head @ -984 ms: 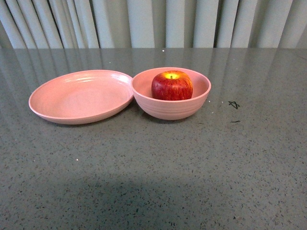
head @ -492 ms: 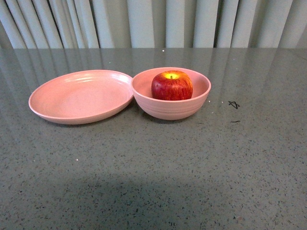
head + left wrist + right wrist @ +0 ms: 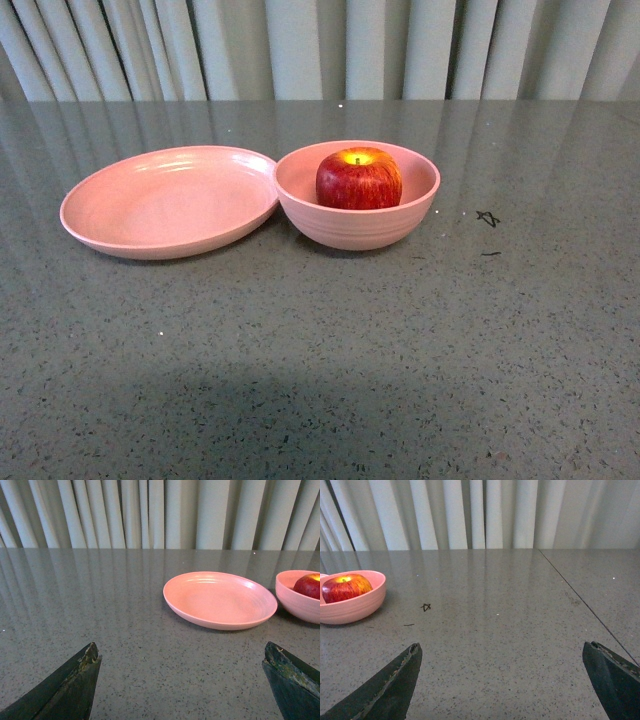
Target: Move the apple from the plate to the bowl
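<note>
The red apple (image 3: 359,178) with a yellow stem dip sits inside the deep pink bowl (image 3: 357,225) at the table's middle. The shallow pink plate (image 3: 168,205) lies just left of the bowl, touching its rim, with nothing on it. Neither arm shows in the front view. My left gripper (image 3: 181,652) is open and empty over bare table, well short of the plate (image 3: 220,600); the bowl (image 3: 298,605) and apple (image 3: 309,586) show at that view's edge. My right gripper (image 3: 501,650) is open and empty, with bowl (image 3: 351,605) and apple (image 3: 346,588) far off.
A grey speckled table (image 3: 320,360) carries everything. A small black mark (image 3: 487,217) lies right of the bowl, also in the right wrist view (image 3: 425,607). Pale curtains (image 3: 320,45) hang behind the table. A seam (image 3: 580,600) runs across the tabletop on the right.
</note>
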